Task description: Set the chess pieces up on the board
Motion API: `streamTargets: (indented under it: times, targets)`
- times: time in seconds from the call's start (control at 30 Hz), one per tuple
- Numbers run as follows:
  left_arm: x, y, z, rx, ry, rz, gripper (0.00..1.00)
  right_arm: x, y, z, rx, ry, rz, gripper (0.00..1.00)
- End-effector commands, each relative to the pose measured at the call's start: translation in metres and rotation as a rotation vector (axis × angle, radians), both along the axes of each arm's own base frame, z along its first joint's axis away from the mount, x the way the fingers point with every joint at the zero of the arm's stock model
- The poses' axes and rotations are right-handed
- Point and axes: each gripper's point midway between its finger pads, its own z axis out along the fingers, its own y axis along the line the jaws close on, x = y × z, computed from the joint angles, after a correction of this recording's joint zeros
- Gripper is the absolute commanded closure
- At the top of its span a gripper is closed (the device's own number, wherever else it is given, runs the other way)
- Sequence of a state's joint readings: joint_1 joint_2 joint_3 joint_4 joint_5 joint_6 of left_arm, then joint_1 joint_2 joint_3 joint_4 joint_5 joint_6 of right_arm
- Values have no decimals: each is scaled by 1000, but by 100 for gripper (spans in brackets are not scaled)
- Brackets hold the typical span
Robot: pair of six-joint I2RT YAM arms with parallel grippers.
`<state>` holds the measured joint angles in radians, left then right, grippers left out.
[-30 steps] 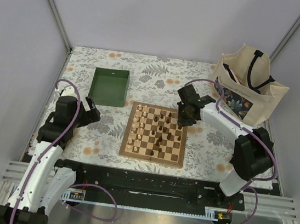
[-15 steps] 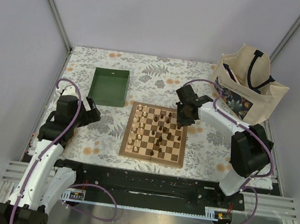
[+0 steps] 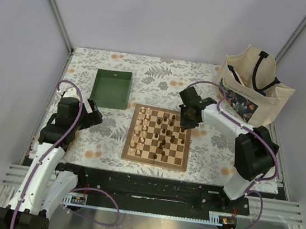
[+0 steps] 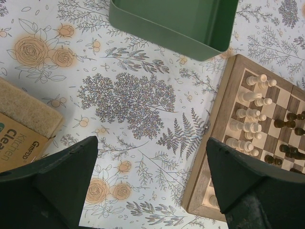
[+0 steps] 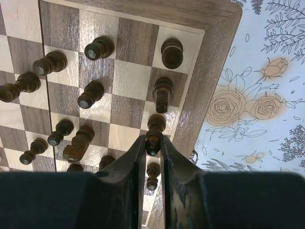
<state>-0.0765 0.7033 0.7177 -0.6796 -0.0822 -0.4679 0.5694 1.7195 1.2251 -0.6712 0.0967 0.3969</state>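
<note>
On the floral surface the board lies at the centre. The left fingers hang spread apart over bare cloth at the board's 9 o'clock. The right fingers are over its 2 o'clock corner, clamped on a dark piece in the edge file. The pale pieces stand in two tidy files along the 9 o'clock edge, so that side looks done. The dark pieces are only partly ranked: a few line the 3 o'clock edge and many are scattered mid-board. About half remains.

"Kitchen Clea…" on cardboard pack
</note>
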Motion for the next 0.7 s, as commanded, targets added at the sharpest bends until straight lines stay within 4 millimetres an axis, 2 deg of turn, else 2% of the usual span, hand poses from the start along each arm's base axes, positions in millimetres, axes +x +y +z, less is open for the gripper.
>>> streamTargets:
  times: [0.0,0.07,0.2,0.3,0.47,0.67]
  targets:
    - [10,1,19,1,-69,-2,1,14,4,9,-2,-50,5,78]
    - [10,1,18,3,-68,-3,1,13,4,11,1,-50,11,69]
    - [10,1,19,1,-71,-1,1,12,5,22,21,-69,21,60]
    - [10,1,19,1,-72,-2,1,13,5,34,31,-89,26,60]
    - [10,1,20,1,-74,-1,1,10,3,67,71,-146,19,57]
    - [10,0,20,-2,-77,-6,1,-9,0,90,149,-178,-3,53]
